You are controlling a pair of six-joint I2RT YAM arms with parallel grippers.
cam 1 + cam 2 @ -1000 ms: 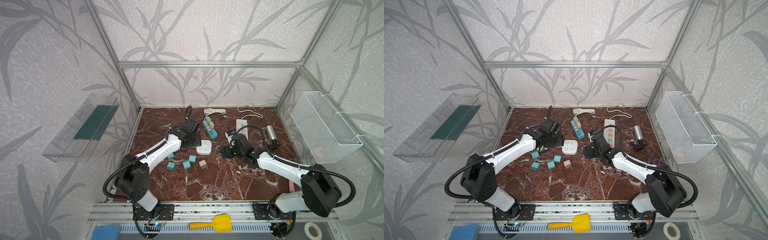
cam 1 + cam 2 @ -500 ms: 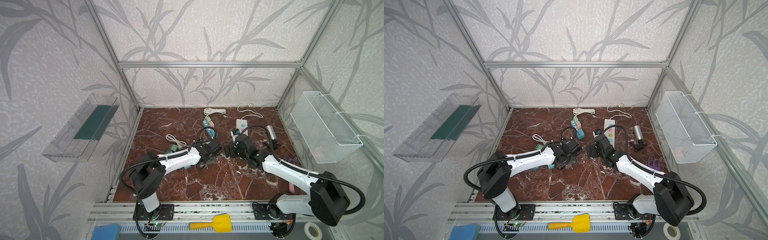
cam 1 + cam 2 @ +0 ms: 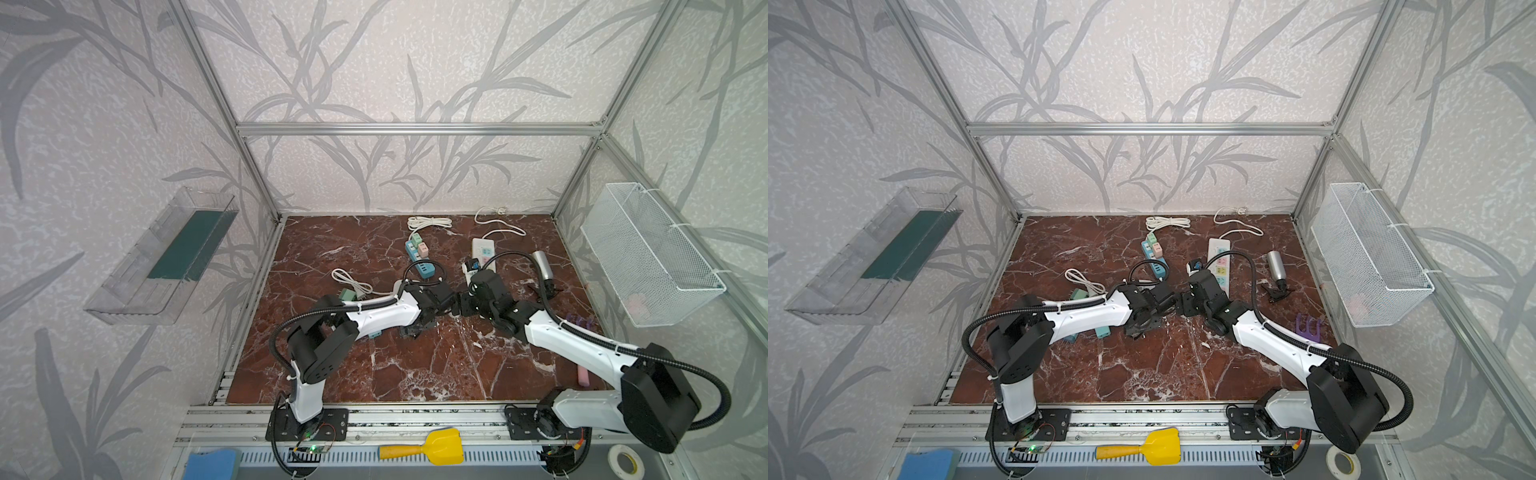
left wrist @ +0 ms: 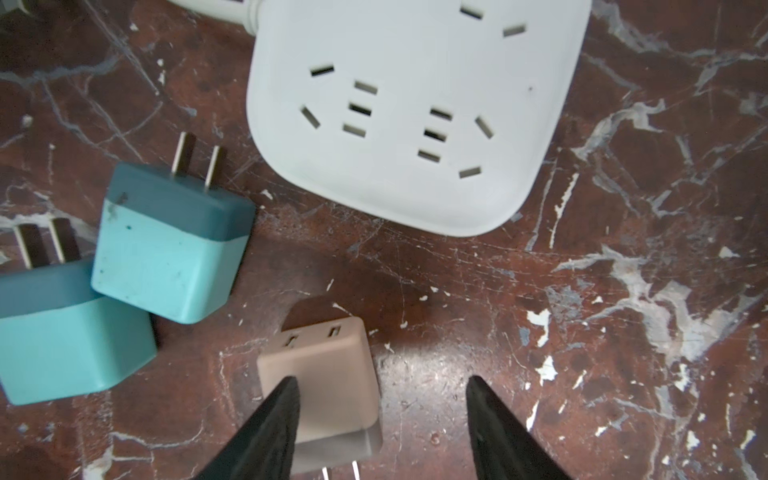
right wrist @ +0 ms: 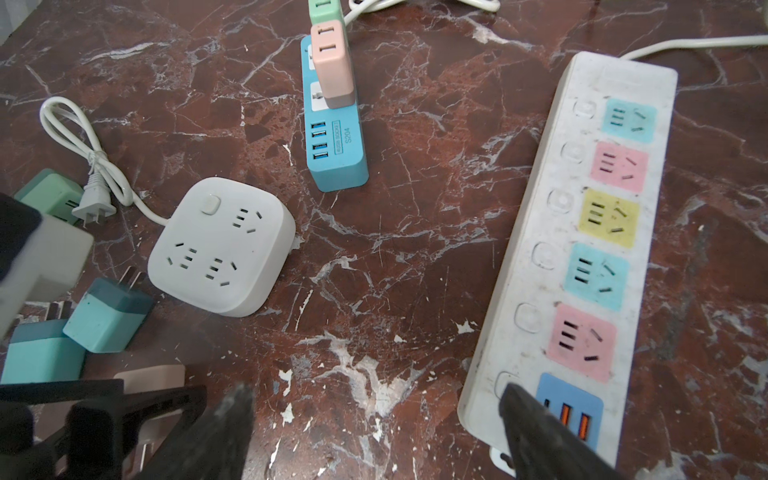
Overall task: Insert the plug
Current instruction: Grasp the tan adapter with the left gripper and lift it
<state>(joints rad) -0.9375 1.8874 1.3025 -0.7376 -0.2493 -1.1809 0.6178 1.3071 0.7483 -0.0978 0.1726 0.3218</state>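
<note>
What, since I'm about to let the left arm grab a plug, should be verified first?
1. Left gripper open: ok, jaws apart.
2. Beige plug centred between the jaws: not ok, one finger overlaps its body.
3. Plug free of neighbours: ok, the teal plugs lie apart from it.
4. Prongs facing the white square socket: not ok, they point away.
5. Socket slots empty: ok.
6. Right gripper empty: ok, jaws open, nothing between them.

The tabletop (image 4: 644,145) looks like glossy red-brown marble with chipped white flecks. The square socket block (image 4: 415,187) and beige plug (image 4: 332,374) are smooth matt plastic; the long power strip (image 5: 557,232) looks scuffed.
</note>
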